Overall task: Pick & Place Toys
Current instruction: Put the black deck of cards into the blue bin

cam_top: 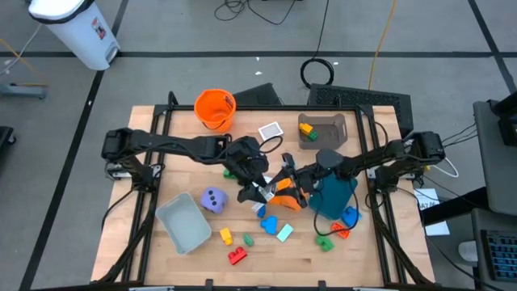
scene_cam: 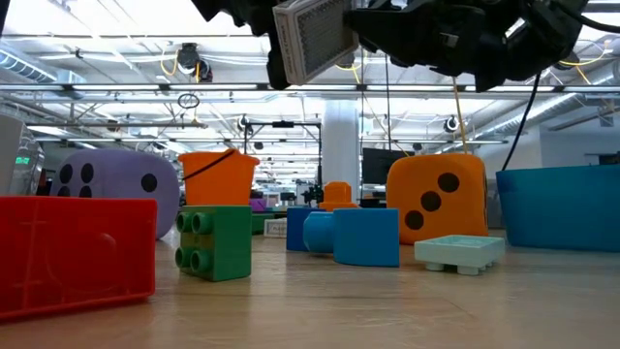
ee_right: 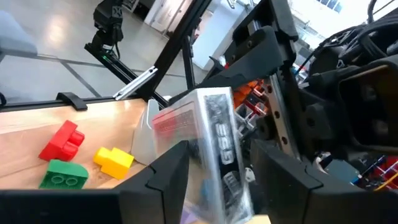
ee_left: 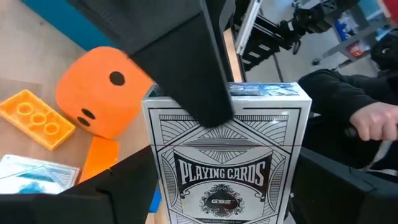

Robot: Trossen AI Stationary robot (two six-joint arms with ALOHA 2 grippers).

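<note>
Mid-handover above the table: both the left gripper [ee_left: 217, 155] and the right gripper [ee_right: 217, 180] clasp the playing-card box [ee_left: 227, 162]. Next, one must probably let go.

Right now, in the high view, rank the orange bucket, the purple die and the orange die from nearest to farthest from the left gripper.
Measured from the left gripper, which is closed on the playing-card box:
1. Orange die: right beside it, on the right arm's side.
2. Purple die: farther off, on the left arm's side.
3. Orange bucket: at the table's far edge.
</note>
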